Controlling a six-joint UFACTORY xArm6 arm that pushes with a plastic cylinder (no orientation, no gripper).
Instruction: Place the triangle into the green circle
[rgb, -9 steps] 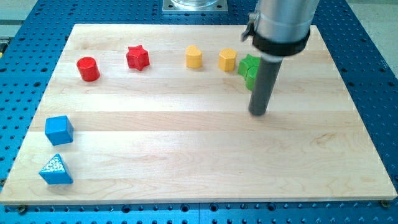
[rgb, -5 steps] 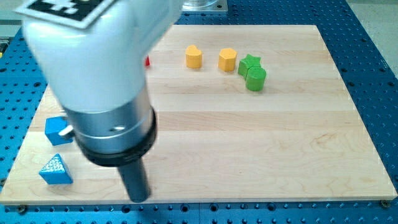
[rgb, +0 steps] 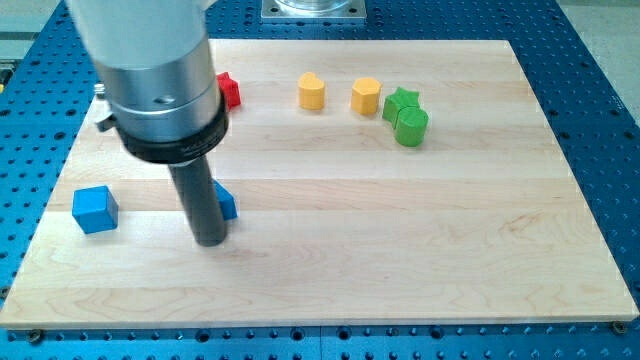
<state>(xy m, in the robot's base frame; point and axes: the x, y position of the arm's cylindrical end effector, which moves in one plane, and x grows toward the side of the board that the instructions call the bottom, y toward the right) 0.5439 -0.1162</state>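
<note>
My tip (rgb: 209, 240), a bare rod with no fingers to spread or pinch, touches the mostly hidden blue triangle (rgb: 227, 203) at its 1 o'clock, the green circle (rgb: 411, 127) lying well apart, further toward 2 o'clock.

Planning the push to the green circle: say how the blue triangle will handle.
Blue triangle shows only a corner behind my tip, touching or nearly so. Flat-based and low, it should slide, not roll or tip. Angled sides may make it swivel off-course. Probably light.
</note>
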